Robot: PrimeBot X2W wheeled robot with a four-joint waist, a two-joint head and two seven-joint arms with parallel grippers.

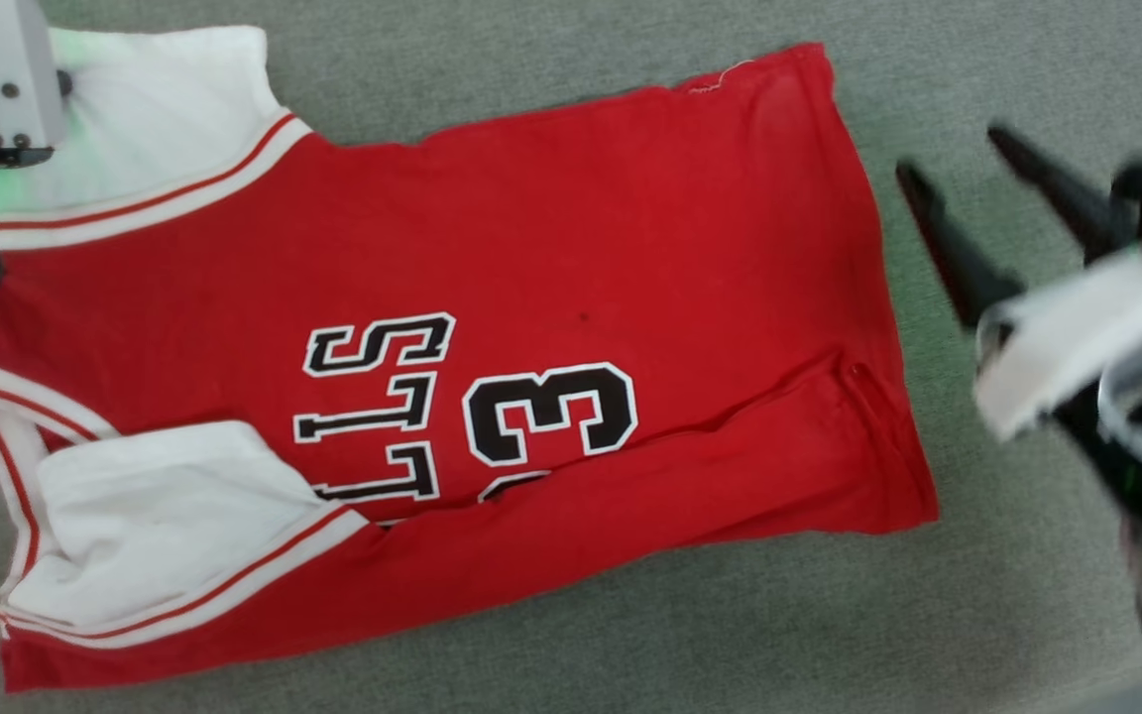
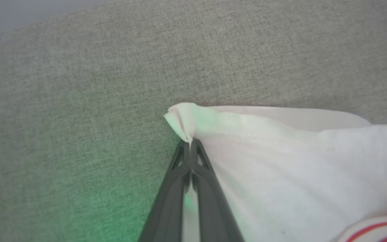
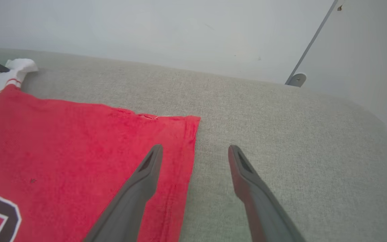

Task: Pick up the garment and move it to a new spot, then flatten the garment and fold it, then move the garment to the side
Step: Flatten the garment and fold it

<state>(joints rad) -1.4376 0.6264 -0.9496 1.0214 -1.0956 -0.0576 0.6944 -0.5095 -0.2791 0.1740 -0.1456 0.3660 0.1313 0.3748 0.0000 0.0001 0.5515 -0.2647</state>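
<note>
Nearest me, the garment (image 1: 551, 228) has its long red edge folded over onto itself, with one white sleeve (image 1: 165, 516) lying on the fold. It is spread out on the grey cushion (image 1: 1027, 615), lettering up. Just beside its hem hovers the right gripper (image 1: 950, 149), fingers spread wide and holding nothing. Farther off, the left gripper (image 2: 189, 142) is pinched tight on the corner of the far sleeve (image 2: 281, 161). A pale wall (image 3: 146, 30) stands behind.

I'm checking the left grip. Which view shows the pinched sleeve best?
Left wrist view: the left gripper, jaws shut, pinches the white sleeve corner close up. Head view: the forearm hides that corner. Right wrist view: the sleeve shows small and far at the left edge.
</note>
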